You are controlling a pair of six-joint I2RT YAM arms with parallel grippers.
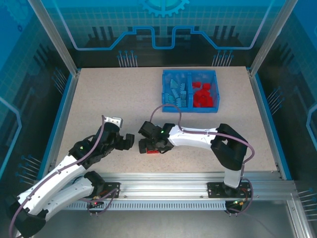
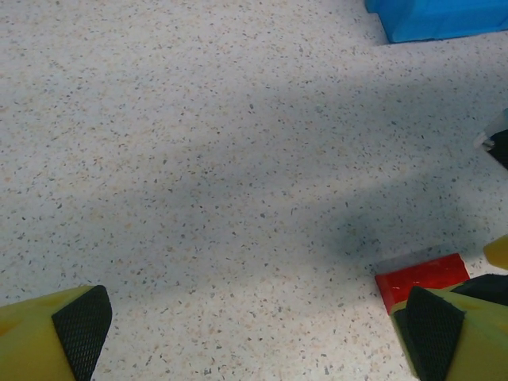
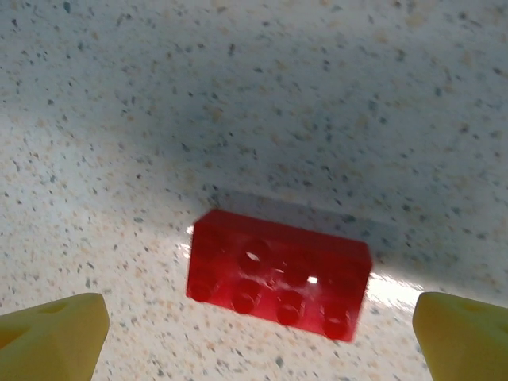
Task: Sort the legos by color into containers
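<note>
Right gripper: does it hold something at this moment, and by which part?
Nothing is held. The right gripper is open, with the red brick lying between its fingers, untouched.

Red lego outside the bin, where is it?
Top view: the red lego lies on the table near the front edge, between the open fingers of the right gripper, beside the left gripper.
</note>
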